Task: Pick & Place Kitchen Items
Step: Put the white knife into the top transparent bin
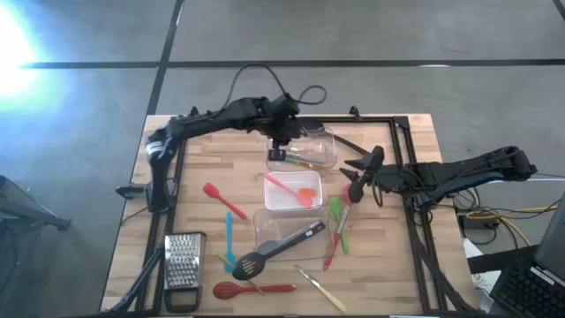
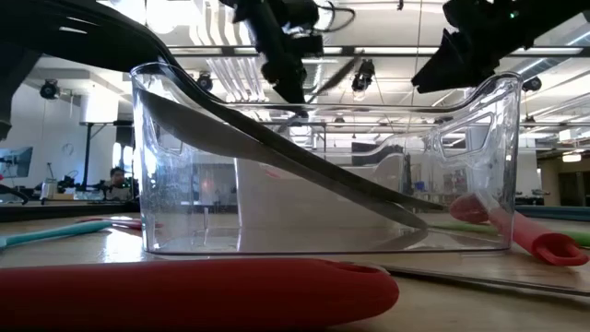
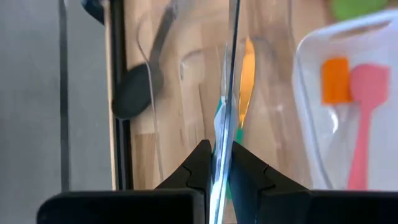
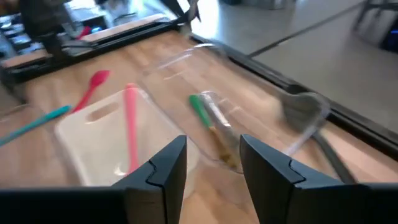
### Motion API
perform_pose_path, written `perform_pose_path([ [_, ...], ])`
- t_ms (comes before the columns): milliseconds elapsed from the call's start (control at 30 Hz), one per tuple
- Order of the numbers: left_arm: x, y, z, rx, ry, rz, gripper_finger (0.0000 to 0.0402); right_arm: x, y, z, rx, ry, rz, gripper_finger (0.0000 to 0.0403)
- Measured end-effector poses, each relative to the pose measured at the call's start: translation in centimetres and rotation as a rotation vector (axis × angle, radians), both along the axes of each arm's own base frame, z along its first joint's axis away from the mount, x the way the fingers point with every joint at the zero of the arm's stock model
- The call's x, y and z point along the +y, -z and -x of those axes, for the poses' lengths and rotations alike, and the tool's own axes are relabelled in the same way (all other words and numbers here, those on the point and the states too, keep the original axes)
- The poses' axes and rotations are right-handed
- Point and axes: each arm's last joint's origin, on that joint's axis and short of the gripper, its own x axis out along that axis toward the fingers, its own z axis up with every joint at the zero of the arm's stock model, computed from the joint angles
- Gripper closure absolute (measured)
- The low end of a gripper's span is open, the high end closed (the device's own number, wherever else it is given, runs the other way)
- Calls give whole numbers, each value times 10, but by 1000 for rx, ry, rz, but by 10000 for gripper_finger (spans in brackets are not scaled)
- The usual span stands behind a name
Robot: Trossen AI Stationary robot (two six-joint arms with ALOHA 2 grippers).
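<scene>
Two clear tubs with a white one between them stand in a row mid-table. My left gripper [image 1: 281, 150] [image 3: 221, 168] is shut on a long thin tool above the far tub [image 1: 307, 150], which holds a green-handled tool [image 4: 200, 109] and a dark ladle [image 4: 303, 107]. The middle tub [image 1: 282, 201] holds a pink spatula [image 1: 291, 187] and an orange tool [image 3: 336, 79]. A black slotted spoon [image 1: 281, 247] leans over the near tub's rim [image 2: 323, 88]. My right gripper [image 1: 356, 178] [image 4: 211, 162] is open, just right of the tubs, touching nothing. My left gripper pinches the long thin tool, one finger on each side. The fingers come from above, pointing down. Whether the tool is lifted off the table, I cannot tell.
Loose on the wood lie a red spatula [image 1: 221, 200], a teal tool [image 1: 229, 234], a red spoon [image 1: 252, 289] [image 2: 184, 295], metal tongs [image 1: 322, 288], green [image 1: 336, 210] and red [image 1: 333, 246] utensils, and a steel grater [image 1: 183, 261]. A black frame [image 1: 371, 121] edges the table.
</scene>
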Motion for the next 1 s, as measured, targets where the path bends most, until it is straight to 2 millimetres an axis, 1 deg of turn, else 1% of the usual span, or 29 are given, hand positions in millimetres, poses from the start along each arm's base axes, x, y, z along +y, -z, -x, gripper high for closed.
perform_pose_path([
  [167, 8, 12, -19, 82, 3, -10, 367, -4, 0, 12, -49, 105, 33, 266],
  [333, 8, 30, -34, 143, 45, -10, 367, -6, -4, 26, -108, 128, 36, 264],
  [467, 4, 43, -37, 216, 94, -15, 367, -8, -5, 38, -152, 125, 29, 270],
  [600, 6, 56, -39, 280, 101, -10, 367, -9, -9, 46, -197, 123, 19, 276],
  [867, 11, 86, -48, 374, 146, -25, 367, -9, -12, 50, -222, 119, 21, 274],
  [1000, 14, 95, -56, 386, 157, -29, 367, -9, -13, 50, -233, 118, 22, 275],
])
